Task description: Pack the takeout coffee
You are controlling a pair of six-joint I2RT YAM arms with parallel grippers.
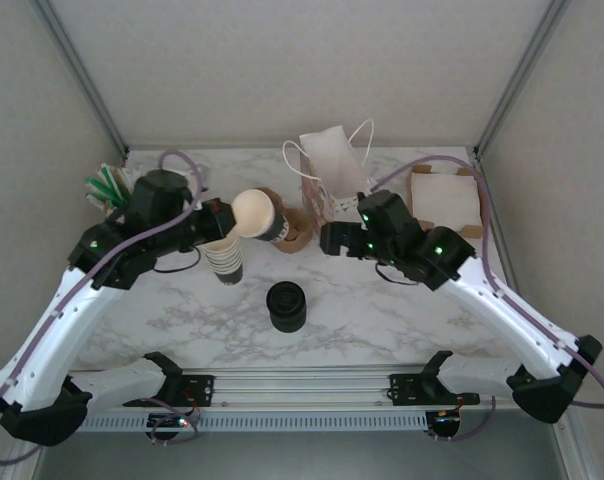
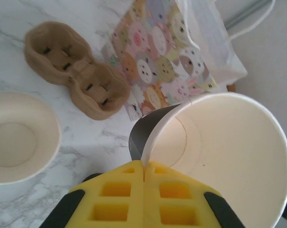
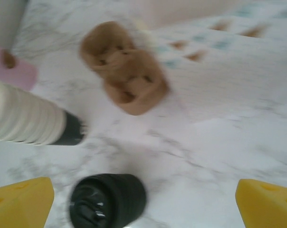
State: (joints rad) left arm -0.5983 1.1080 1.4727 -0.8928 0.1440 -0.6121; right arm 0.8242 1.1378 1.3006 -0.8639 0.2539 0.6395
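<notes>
Left gripper (image 2: 143, 173) is pinching the wall of the paper cup (image 2: 229, 152) at its rim, jaws closed on it. It is holding the cup tilted over the table (image 1: 382, 300), left of centre, just beyond the stack of cream cups (image 1: 225, 262). Lidless and seemingly empty, the cup is probably handling light and crushing easily, and its dark lower band looks the firmer hold. Black lids (image 1: 286, 306) are sitting nearer, with the cup carrier (image 1: 296, 232) and paper bag (image 1: 332, 175) farther back. Right gripper (image 1: 329, 240) is hovering wide open beside the carrier.
</notes>
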